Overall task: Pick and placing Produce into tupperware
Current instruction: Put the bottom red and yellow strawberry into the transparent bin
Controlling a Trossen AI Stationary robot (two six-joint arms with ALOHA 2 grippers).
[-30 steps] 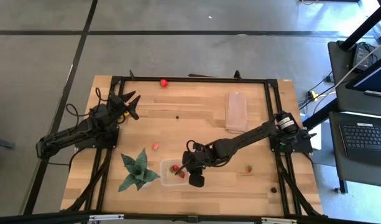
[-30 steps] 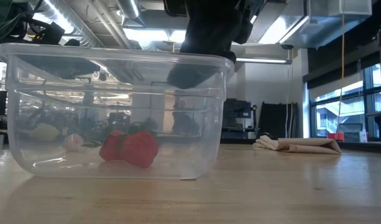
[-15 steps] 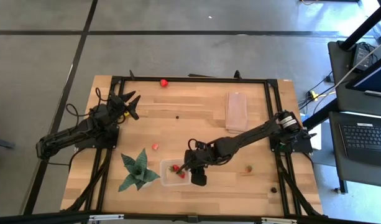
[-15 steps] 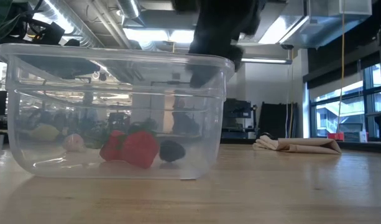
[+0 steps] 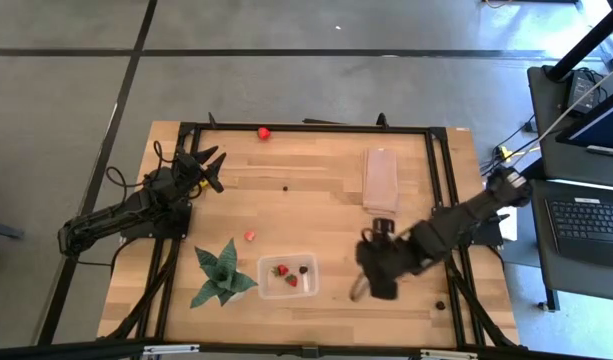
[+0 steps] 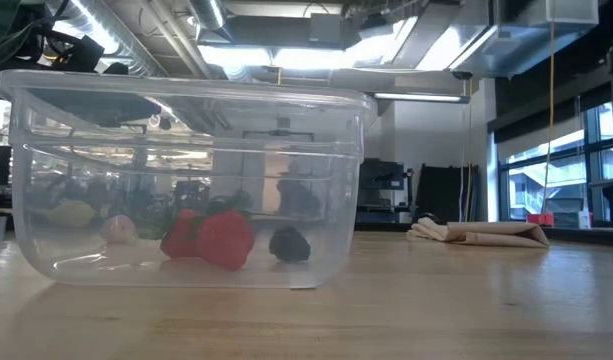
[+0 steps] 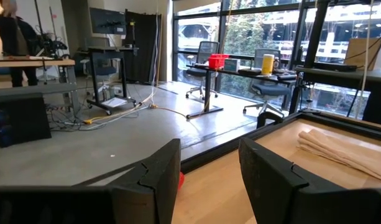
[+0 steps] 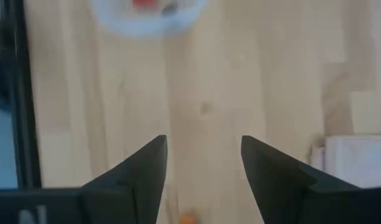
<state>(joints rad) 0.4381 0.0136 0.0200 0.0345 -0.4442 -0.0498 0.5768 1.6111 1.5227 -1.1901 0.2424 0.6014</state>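
Observation:
The clear tupperware (image 5: pixel 288 278) stands on the table near its near edge. It holds two red strawberries (image 5: pixel 285 274) and a dark berry (image 5: pixel 303 270); in the low view the strawberries (image 6: pixel 211 238) and the berry (image 6: pixel 289 243) lie on its floor. My right gripper (image 5: pixel 364 285) hovers open to the right of the box, over bare wood (image 8: pixel 204 168). My left gripper (image 5: pixel 210 165) waits open near the far left corner (image 7: pixel 209 180). Loose produce on the table: a round red piece (image 5: pixel 264 132), a strawberry (image 5: pixel 250 236) and two dark berries (image 5: pixel 285 187) (image 5: pixel 441 305).
The green spiky plant (image 5: pixel 223 272) stands just left of the box. A folded beige cloth (image 5: pixel 381 180) lies toward the far right, also in the low view (image 6: pixel 476 234). A black frame (image 5: pixel 436 190) runs round the table. Bare wood lies between box and cloth.
My right gripper was over the box's right end a second ago. The dark berry then appeared on the box floor. The gripper has since swung away toward the table's right edge and left the low view. The left arm has kept still.

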